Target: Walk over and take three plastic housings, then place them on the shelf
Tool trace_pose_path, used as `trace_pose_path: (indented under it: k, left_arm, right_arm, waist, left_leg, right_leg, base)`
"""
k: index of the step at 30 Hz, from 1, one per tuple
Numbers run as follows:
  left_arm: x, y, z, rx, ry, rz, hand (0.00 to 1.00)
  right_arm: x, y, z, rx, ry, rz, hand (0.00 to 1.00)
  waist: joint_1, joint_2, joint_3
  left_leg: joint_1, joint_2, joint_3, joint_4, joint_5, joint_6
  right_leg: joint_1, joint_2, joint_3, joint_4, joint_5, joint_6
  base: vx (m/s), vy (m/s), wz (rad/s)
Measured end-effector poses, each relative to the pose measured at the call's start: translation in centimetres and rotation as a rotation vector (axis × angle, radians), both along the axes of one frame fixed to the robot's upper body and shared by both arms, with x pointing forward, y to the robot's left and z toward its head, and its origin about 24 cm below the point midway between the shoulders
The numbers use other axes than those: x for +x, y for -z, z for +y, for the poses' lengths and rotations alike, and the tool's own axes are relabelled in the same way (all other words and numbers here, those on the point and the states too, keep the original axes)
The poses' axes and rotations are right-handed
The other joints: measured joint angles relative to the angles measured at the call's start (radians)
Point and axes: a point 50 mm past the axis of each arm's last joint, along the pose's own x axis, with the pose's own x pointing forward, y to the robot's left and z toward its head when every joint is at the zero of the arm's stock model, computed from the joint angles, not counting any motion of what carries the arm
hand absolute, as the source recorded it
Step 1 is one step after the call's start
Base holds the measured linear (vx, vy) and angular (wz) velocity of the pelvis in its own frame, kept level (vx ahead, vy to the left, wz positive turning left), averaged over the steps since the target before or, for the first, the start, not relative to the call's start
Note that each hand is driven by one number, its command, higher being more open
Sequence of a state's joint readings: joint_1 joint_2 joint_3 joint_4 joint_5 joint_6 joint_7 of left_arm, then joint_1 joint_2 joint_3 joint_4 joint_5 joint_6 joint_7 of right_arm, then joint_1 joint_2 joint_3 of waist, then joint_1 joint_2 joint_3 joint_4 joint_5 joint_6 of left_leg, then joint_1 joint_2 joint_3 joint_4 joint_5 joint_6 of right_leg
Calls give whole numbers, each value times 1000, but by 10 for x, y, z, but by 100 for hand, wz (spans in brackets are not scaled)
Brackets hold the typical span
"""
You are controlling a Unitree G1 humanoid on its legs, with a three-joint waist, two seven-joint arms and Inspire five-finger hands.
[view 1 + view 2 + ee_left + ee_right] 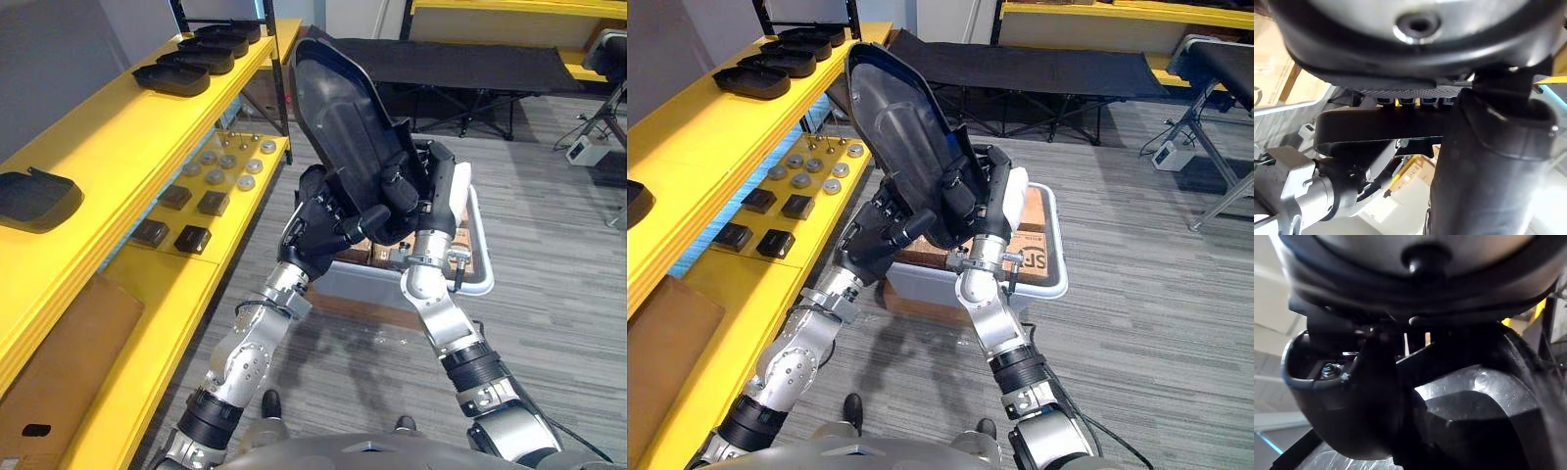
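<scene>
Grey crate (931,284) holding cardboard boxes (1034,233), black folding cot (1038,69), round metal discs (801,180), small black blocks (774,242), grey plank floor (1156,294).

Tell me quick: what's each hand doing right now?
Left hand: open by the housing, at its lower end.
Right hand: closed on the same housing.

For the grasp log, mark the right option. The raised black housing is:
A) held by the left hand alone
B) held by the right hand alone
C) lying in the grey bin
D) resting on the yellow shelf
B: the right hand alone grips the lower end of the black housing, which is tilted up above the grey bin.
</scene>
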State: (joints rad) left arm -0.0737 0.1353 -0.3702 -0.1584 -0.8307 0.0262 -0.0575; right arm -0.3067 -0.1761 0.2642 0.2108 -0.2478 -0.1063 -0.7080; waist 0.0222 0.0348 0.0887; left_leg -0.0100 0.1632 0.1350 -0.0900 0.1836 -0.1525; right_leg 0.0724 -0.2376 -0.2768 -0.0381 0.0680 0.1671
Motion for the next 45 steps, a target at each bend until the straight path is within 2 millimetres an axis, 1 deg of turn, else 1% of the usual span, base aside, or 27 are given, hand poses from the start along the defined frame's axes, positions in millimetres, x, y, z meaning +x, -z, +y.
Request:
trace_pose_path:
  k: [2, 5, 11, 13, 16, 19, 20, 24, 27, 30, 32, 35, 39, 42, 44, 45]
  left_arm:
    - [1, 2, 1, 22, -25, 14, 100]
    - [1, 4, 1, 37, -60, 44, 100]
    - [2, 6, 4, 46, -108, 79, 100]
    - [2, 7, 5, 63, -138, 94, 100]
    - [4, 7, 9, 71, -184, 106, 100]
    - [5, 7, 12, 51, -197, 118, 100]
    - [6, 8, 13, 37, -199, 128, 0]
    - [6, 14, 12, -6, -188, 181, 0]
    - [6, 20, 13, -6, -200, 212, 0]
    - [10, 34, 21, -27, -264, 313, 0]
    - [11, 40, 26, -27, -297, 346, 0]
    - [13, 46, 34, -94, -316, 400, 0]
    - [13, 48, 40, -82, -293, 387, 0]
    - [13, 52, 42, -152, -255, 394, 0]
    - [13, 51, 45, -163, -244, 380, 0]
    - [13, 50, 47, -173, -240, 370, 0]
  right_arm:
    - [-2, 7, 4, 6, -10, 26, 0]
    - [-4, 14, 10, 24, -29, 55, 0]
    - [-9, 20, 22, 30, -74, 72, 0]
    - [-15, 26, 30, 43, -105, 87, 0]
    - [-20, 29, 41, 57, -140, 94, 0]
    - [-21, 30, 44, 55, -158, 100, 0]
    - [-22, 31, 46, 55, -166, 102, 0]
    - [-25, 36, 46, 79, -166, 129, 0]
    - [-28, 40, 47, 84, -166, 141, 0]
    - [-29, 40, 48, 73, -175, 134, 0]
    - [-31, 39, 51, 56, -193, 114, 0]
    - [-34, 36, 59, 46, -234, 79, 0]
    - [-35, 35, 62, 49, -243, 73, 0]
    - [-36, 31, 64, 27, -252, 39, 0]
    - [-37, 30, 65, 33, -262, 27, 0]
    - [-38, 28, 66, 35, -270, 19, 100]
  waist:
    - [-1, -5, -11]
    - [-2, -6, -12]
    - [0, -7, -21]
    - [0, -12, -40]
    - [-1, -15, -44]
    - [1, -16, -45]
    - [1, -18, -46]
    - [2, -33, -58]
    - [1, -35, -59]
    - [-2, -34, -60]
    - [-4, -34, -60]
    - [-3, -34, -60]
    - [0, -36, -62]
    - [-4, -42, -66]
    - [-8, -47, -69]
    - [-14, -49, -70]
  left_leg:
    - [0, 0, 0, 0, -1, -1]
    - [1, 0, -1, 0, -1, -2]
    - [2, 0, -4, 0, -1, -2]
    - [2, 0, -4, 0, -2, -3]
    - [2, 0, -4, 0, -2, -3]
    - [2, 0, -4, 0, -3, -3]
    - [2, 0, -4, 0, -3, -3]
    - [3, 0, -4, 0, -4, -4]
    - [4, 0, -4, 0, -4, -4]
    - [16, 1, 4, 0, -5, -5]
    - [16, 1, 5, 0, -6, -5]
    - [15, 1, 4, 0, -8, -5]
    - [15, 1, 4, 0, -11, -5]
    - [15, 1, 5, 0, -12, -6]
    - [15, 1, 6, 0, -13, -7]
    - [14, 1, 6, 0, -14, -8]
  right_leg:
    - [1, 0, 0, -1, 2, 4]
    - [1, 0, -1, -1, 3, 6]
    - [5, 0, -6, -1, -1, -1]
    - [5, 0, -7, -1, -2, -2]
    - [5, 0, -7, -1, -2, -2]
    - [5, 0, -7, 0, -2, -2]
    - [5, 0, -7, 0, -2, -2]
    - [5, 0, -7, 0, -2, -3]
    - [5, 0, -6, 0, -2, -3]
    - [7, 0, 6, 1, -3, -3]
    - [7, 0, 6, 1, -3, -3]
    - [7, 0, 6, 1, -3, -4]
    - [7, 0, 5, 2, -4, -6]
    - [6, 0, 5, 1, -5, -6]
    - [6, 0, 6, 0, -5, -6]
    - [6, 0, 6, 0, -5, -7]
  base:
    - [38, -13, -2]
    - [0, 0, 0]
    - [-4, -1, 1]
    - [0, 0, 0]
    - [0, 0, 0]
    - [0, 0, 0]
    - [0, 0, 0]
    - [0, 0, 0]
    - [0, 0, -1]
    - [0, 0, -9]
    - [0, 0, -2]
    - [0, 0, 0]
    - [0, 0, 0]
    - [0, 0, 0]
    - [0, 0, 0]
    - [0, 0, 0]
